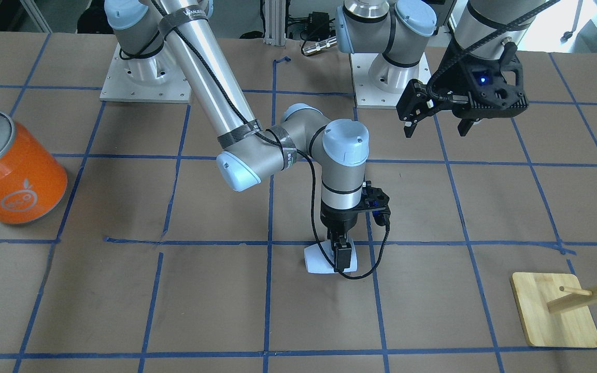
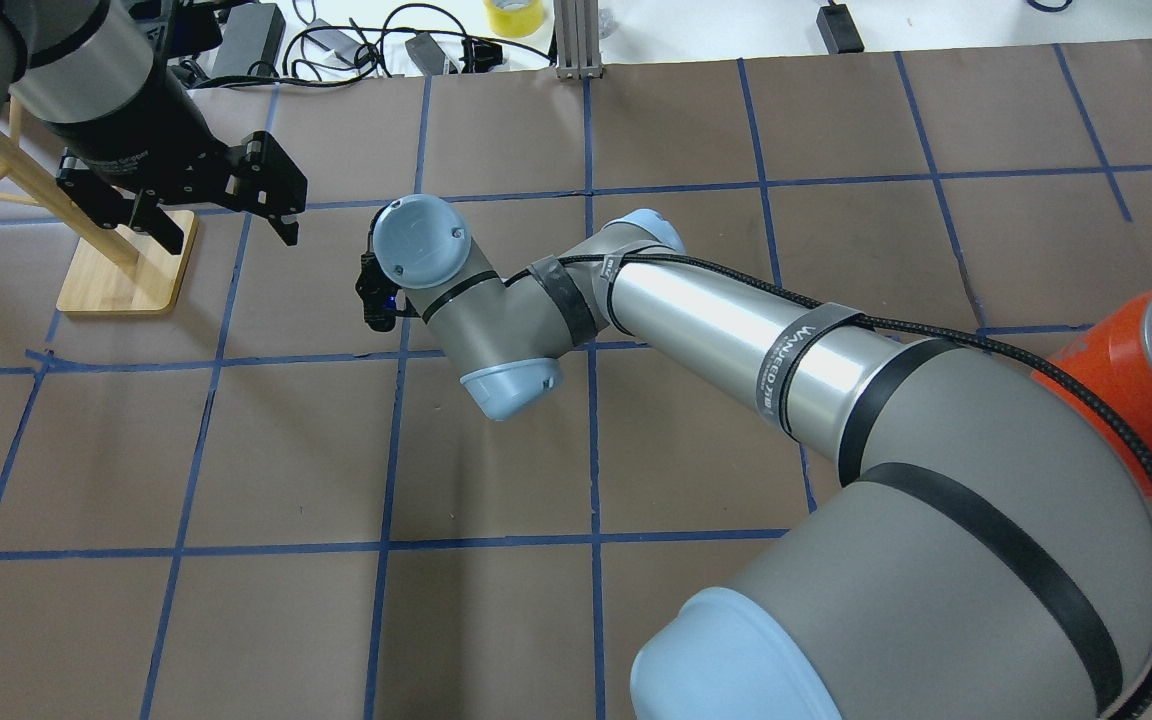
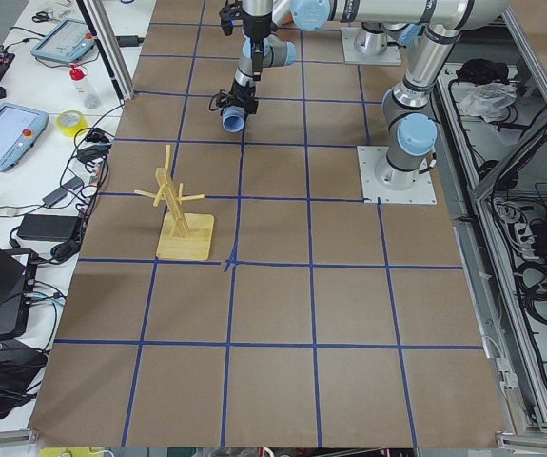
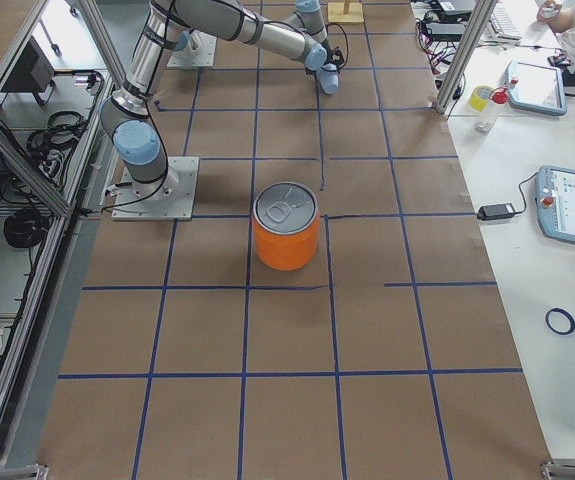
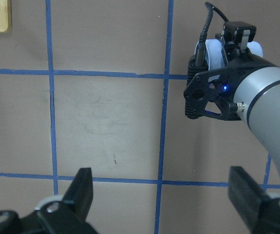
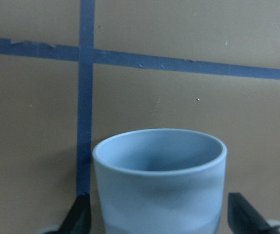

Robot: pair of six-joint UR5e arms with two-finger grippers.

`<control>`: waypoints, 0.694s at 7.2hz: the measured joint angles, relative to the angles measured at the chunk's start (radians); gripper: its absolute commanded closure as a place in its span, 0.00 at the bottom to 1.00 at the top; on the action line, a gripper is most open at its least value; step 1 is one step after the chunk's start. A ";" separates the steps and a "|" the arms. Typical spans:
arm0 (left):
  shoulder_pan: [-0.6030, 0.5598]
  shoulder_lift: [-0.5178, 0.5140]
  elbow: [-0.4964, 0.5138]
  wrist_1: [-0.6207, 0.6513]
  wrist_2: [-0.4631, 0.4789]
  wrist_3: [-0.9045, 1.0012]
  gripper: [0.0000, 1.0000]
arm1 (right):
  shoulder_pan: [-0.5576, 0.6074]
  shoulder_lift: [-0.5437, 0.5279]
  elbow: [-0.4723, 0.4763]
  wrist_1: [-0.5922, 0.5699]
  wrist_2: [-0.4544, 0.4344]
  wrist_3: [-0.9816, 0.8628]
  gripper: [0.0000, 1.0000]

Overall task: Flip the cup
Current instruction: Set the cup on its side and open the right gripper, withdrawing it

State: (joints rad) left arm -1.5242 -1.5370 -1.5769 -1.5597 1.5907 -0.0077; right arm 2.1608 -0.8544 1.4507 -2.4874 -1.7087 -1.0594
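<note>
Currently nearer: right pincer (image 1: 339,257), straddling the cup (image 1: 318,263); grip unclear
Cup axis: flat along surface (image 1: 226,311)
Left pincer (image 1: 438,128): apart, aloft

Bench (image 3: 273,381) is covered in brown paper with a blue tape grid (image 3: 313,286); the light is even and bright. A white side table (image 4: 512,260) runs along the operator-side edge, carrying pendants (image 3: 5,133), a tape roll (image 3: 70,121) and cables (image 2: 356,40). An aluminium post (image 2: 576,40) stands at that edge, and a framed bay (image 3: 537,238) with cable loops runs along the robot-side edge.
</note>
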 measured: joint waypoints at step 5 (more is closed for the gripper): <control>0.025 -0.011 0.000 0.002 -0.026 0.012 0.00 | -0.186 -0.226 -0.005 0.254 0.002 0.178 0.00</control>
State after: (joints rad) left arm -1.4990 -1.5478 -1.5771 -1.5578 1.5646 0.0039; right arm 1.9748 -1.0806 1.4462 -2.2332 -1.7070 -0.8813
